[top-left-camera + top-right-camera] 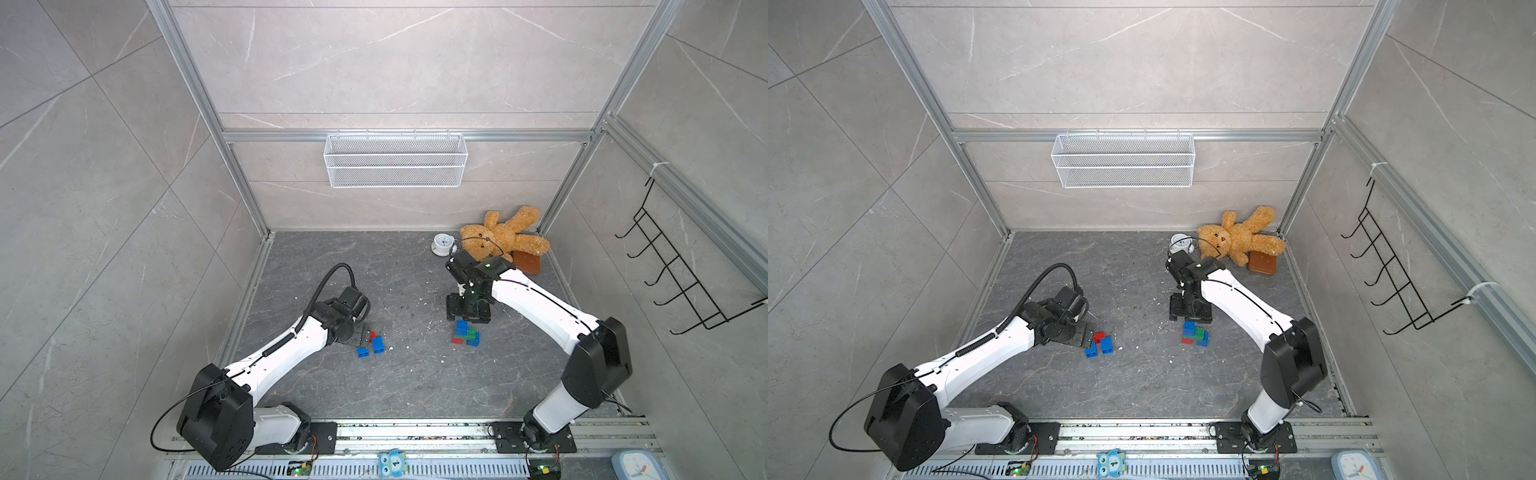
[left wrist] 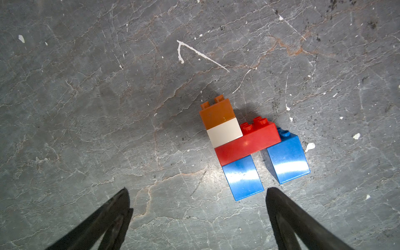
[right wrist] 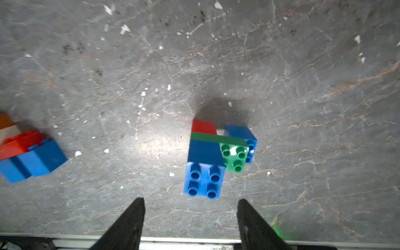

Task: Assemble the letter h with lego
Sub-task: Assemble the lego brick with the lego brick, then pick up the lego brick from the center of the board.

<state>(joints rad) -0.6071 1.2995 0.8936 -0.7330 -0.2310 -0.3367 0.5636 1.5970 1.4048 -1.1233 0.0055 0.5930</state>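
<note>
The left gripper (image 2: 198, 190) is spread wide and empty, just short of a flat lego cluster (image 2: 246, 145) of brown, white, red and blue bricks on the floor (image 1: 415, 374); the right gripper (image 3: 191, 200), jaws apart and empty, hangs by a second lego stack (image 3: 205, 168), well apart from the first

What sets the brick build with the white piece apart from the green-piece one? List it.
The white-piece build lies flat on its side, studs pointing sideways; the green-piece build stands upright, studs up. The white-piece build has a red crossbar and a brown end brick; the green-piece build has a green crossbar. Both include red and blue bricks; neither is gripped.
</note>
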